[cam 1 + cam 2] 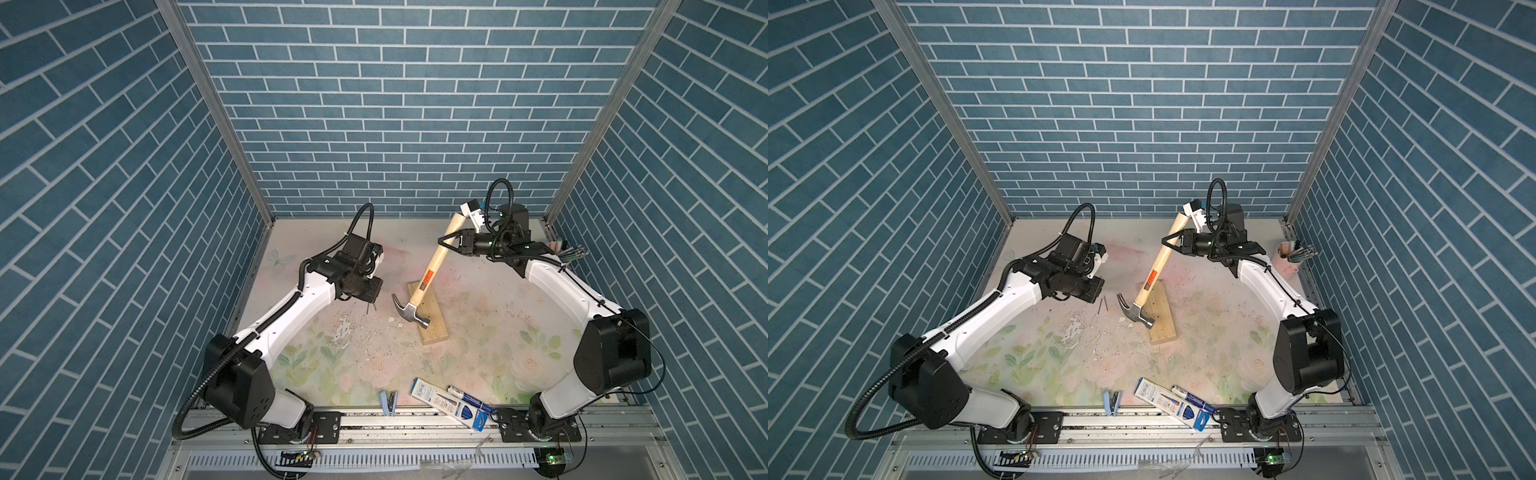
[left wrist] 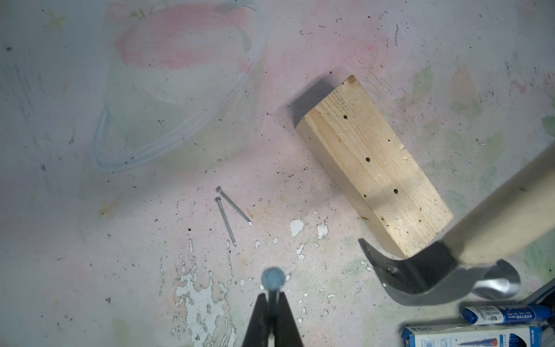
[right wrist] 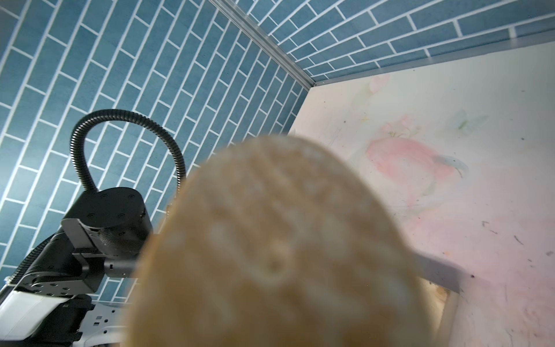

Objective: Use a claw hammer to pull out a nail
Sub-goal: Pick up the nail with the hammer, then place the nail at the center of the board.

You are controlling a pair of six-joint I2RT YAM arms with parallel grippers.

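The claw hammer [image 1: 432, 270] [image 1: 1154, 272] has a pale wooden handle with an orange label and a dark steel head [image 2: 432, 279]. My right gripper [image 1: 446, 243] [image 1: 1169, 243] is shut on the handle near its butt end. The hammer slants down, its head over the near end of a wooden block [image 2: 375, 168] [image 1: 428, 318] with several empty holes. In the right wrist view the blurred handle butt [image 3: 276, 246] hides the jaws. My left gripper [image 2: 272, 297], left of the block, is shut on a nail whose round head [image 2: 273, 278] sticks out past the fingertips.
Two loose nails [image 2: 231, 213] [image 1: 1102, 303] lie on the worn floral table [image 1: 478, 299] left of the block. A light blue stapler [image 1: 388, 402], a pen box [image 1: 444, 401] and a blue marker [image 1: 471, 397] lie along the front edge. A pink cup of pens [image 1: 1289, 253] stands at the back right.
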